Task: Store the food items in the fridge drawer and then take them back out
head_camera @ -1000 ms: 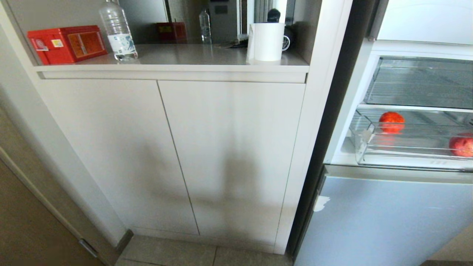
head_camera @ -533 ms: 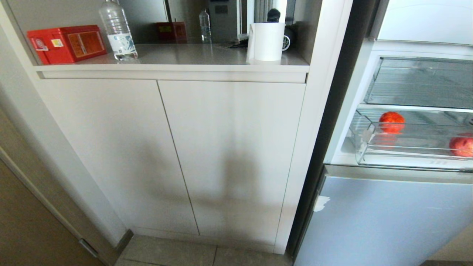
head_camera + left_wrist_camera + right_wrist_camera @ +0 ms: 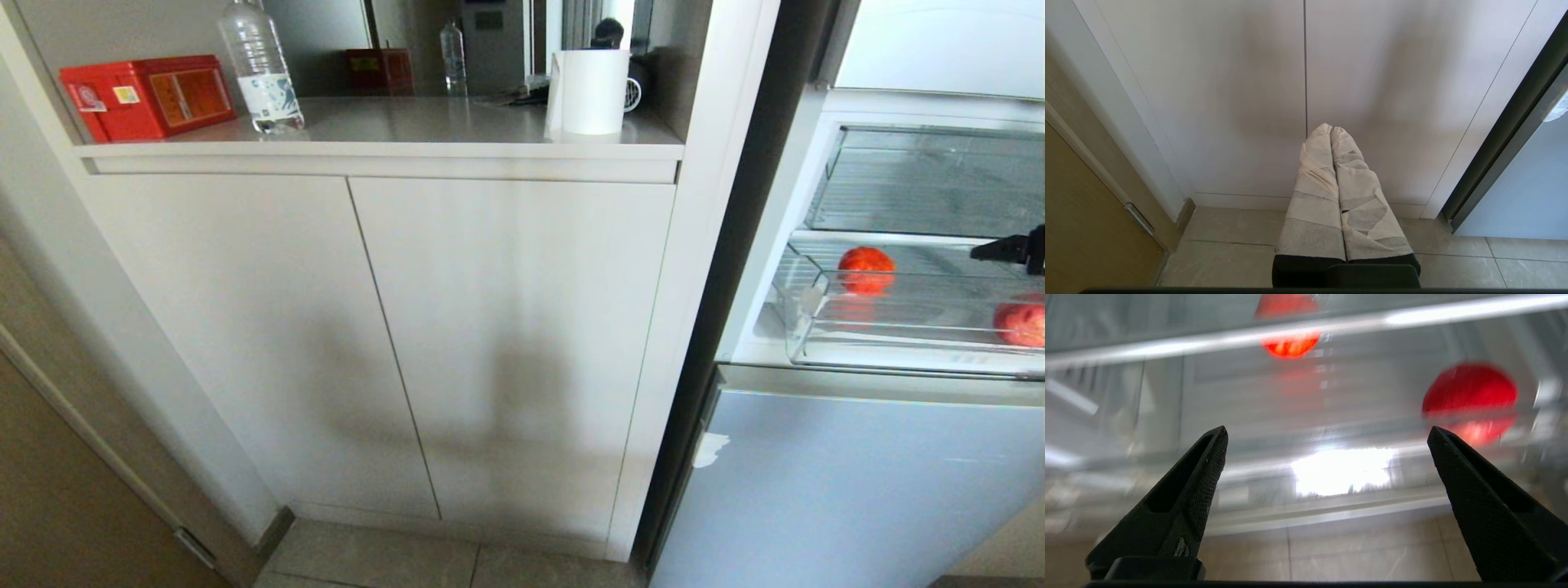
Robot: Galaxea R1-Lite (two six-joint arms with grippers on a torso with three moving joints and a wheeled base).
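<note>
Two red food items lie in your fridge drawer point(image 3: 804, 327), one point(image 3: 865, 268) far left, the other point(image 3: 1020, 320) near right. Your right gripper point(image 3: 1327, 435) hangs empty, fingers wide apart, just before them. Your left gripper point(image 3: 1331, 130) stays pressed together by the cabinet.

No wording could be read anywhere. The red box point(image 3: 148, 95) on the tabletop point(image 3: 424, 122) carried yellow and white stickers, the water bottle point(image 3: 261, 69) a pale label, and the fridge drawer point(image 3: 898, 347) faint front marks, all too small to make out.
</note>
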